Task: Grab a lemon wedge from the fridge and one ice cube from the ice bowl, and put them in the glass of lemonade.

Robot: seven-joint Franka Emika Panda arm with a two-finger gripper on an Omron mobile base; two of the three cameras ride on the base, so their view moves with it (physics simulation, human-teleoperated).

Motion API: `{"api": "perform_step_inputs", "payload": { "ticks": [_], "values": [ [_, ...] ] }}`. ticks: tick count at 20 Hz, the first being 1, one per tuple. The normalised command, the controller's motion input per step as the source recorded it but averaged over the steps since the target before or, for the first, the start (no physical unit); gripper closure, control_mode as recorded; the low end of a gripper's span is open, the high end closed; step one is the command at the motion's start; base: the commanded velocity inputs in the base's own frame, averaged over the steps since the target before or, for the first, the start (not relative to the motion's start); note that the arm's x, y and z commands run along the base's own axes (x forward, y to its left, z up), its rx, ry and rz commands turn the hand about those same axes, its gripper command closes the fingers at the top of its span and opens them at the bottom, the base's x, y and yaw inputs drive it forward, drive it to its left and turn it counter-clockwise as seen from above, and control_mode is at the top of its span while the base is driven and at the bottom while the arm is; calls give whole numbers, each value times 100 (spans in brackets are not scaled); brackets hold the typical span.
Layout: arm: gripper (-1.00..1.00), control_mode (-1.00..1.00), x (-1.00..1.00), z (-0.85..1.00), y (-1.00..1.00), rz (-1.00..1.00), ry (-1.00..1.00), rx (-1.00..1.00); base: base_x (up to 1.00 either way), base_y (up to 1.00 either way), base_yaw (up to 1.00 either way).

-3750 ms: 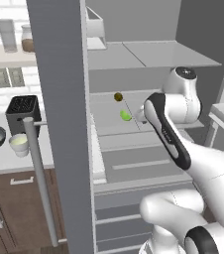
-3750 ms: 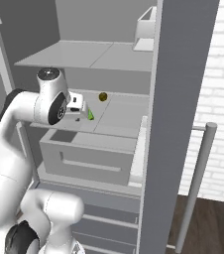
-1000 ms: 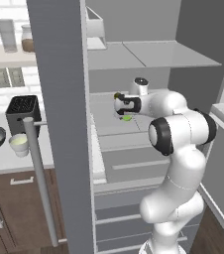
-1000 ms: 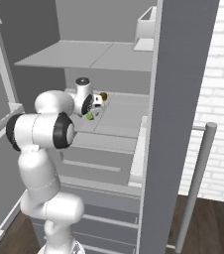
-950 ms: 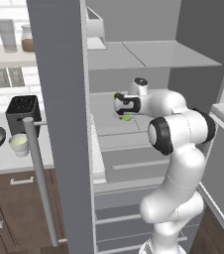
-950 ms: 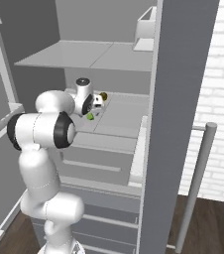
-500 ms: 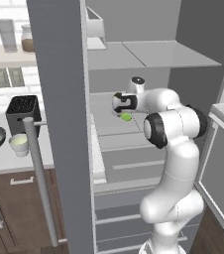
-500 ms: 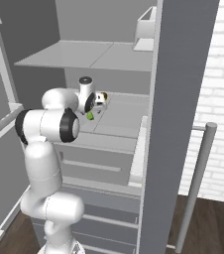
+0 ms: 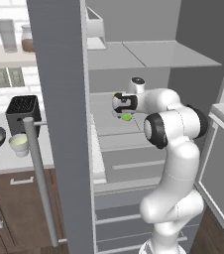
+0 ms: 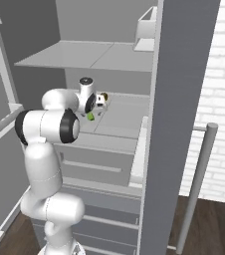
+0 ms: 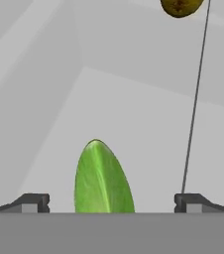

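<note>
One lemon wedge (image 11: pixel 103 179) sits dead ahead of my hand (image 11: pixel 112 201), between the two spread fingertips (image 11: pixel 30 202) and not yet pinched. Its long axis runs 12 to 6 in the hand view, so the fingers flank its long sides, which looks fine for closing. It's lying on the fridge (image 9: pixel 59 99) shelf. A small brownish round thing (image 11: pixel 181 6) lies up at 1 o'clock, well apart, nothing blocking.
</note>
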Motion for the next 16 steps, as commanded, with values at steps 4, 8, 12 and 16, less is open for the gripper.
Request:
{"api": "perform_step_inputs", "payload": {
  "ticks": [4,8,12,16],
  "values": [
    [-100,-100,2,-22,0,0,0,0,0,0,0],
    [-100,-100,3,-22,0,0,0,0,0,0,0],
    [-100,-100,0,-32,0,0,0,0,0,0,0],
    [-100,-100,0,-28,0,0,0,0,0,0,0]
  ]
}}
